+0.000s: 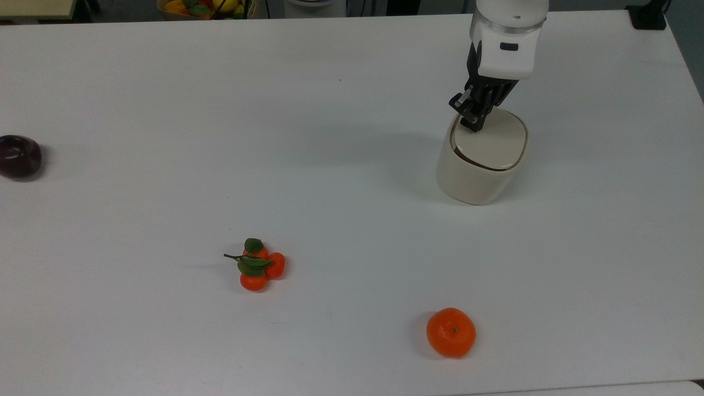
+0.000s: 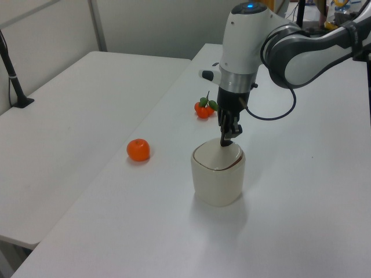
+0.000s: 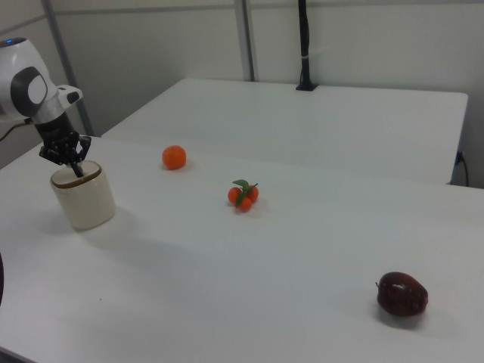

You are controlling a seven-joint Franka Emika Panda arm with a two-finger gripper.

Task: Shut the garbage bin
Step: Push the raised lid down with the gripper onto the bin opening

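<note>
The cream garbage bin point(image 1: 472, 182) stands at the right of the top view, with its flat lid point(image 1: 493, 144) lying almost level on the rim. A thin dark gap remains along the lid's left edge in the top view. My gripper point(image 1: 473, 124) points down with its fingers together, their tips touching the lid near that edge. From the left view the bin point(image 2: 217, 184) sits under the gripper point(image 2: 226, 141), the lid point(image 2: 215, 158) nearly flush. In the right view the bin point(image 3: 83, 203) is at the far left, under the gripper point(image 3: 76, 170).
An orange point(image 1: 451, 332) lies near the table's front edge in the top view. A cluster of small oranges with leaves point(image 1: 257, 265) sits mid-table, and a dark red fruit point(image 1: 19, 156) at the far left. A fruit basket point(image 1: 203, 7) stands beyond the back edge.
</note>
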